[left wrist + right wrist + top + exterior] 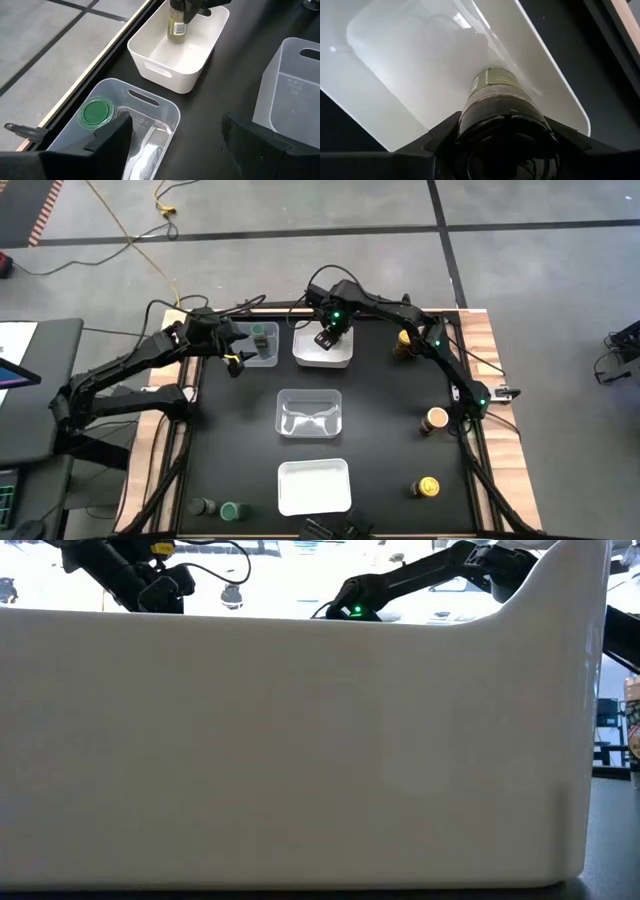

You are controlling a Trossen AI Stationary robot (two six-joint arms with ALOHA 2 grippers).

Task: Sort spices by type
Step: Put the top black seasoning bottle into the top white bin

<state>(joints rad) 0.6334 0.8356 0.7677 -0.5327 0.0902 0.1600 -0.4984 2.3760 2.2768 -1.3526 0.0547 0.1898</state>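
A spice jar with a dark grey lid (502, 112) stands upright inside the white tray (322, 352) at the far middle of the table. My right gripper (327, 335) comes down on it from above, shut on its top. In the clear tray (260, 345) to the left of that one stands a green-lidded jar (95, 112), base on the tray's floor. My left gripper (175, 150) hangs open over this clear tray's near side and touches nothing. Loose jars stand on the black table: a tan-lidded one (437, 418), a yellow-lidded one (428, 487), a green one (230, 510). My right gripper pinches the jar's dark grey lid (470, 117) between its two fingers, one on each side. The fingers point straight down from above. The jar (176, 25) is upright, its base down at the white tray's floor; whether it rests there I cannot tell.
An empty clear tray (310, 413) sits mid-table and a second white tray (314, 485) near the front edge; its wall (300, 740) blocks the low view. More jars stand at the far right (405, 343) and near left (203, 507). Wooden borders edge the table.
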